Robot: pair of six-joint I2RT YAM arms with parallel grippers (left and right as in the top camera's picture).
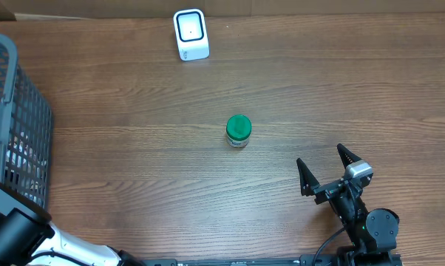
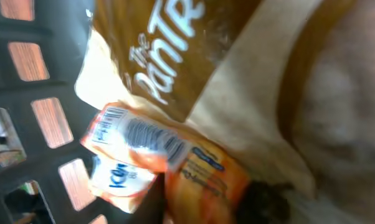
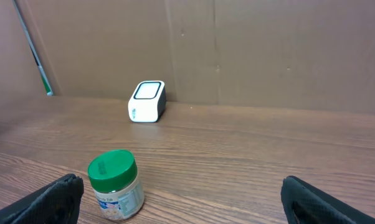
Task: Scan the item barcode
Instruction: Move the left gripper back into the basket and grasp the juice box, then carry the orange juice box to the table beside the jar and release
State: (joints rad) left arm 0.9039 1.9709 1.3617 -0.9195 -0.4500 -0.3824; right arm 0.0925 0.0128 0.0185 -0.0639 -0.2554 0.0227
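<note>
From overhead, a grey basket (image 1: 26, 125) is sitting at the left edge of the table (image 1: 134, 162), and the left arm (image 1: 15, 233) is leaning up from the near-left corner toward it, with its gripper hidden from this view. A white scanner (image 1: 191, 34) is standing at the far edge, a little left of centre. A green-lidded jar (image 1: 239, 131) is standing upright near the middle of the table, well apart from everything else. The right gripper (image 1: 318, 154) is hovering near the near-right corner with its fingers spread wide and nothing between them.

The left wrist view is looking inside the basket, and the picture is blurring. An orange packet (image 2: 194, 171) with a white barcode label is lying against a brown bag (image 2: 175, 56) with pale lettering, the basket's grid wall showing at the left. The left gripper is clenched — whether it is pinching the packet, I cannot tell.

In the right wrist view, the two dark fingers are sitting at the lower corners, released; the jar is standing just inside the left finger, and the scanner is facing in from the far edge.
</note>
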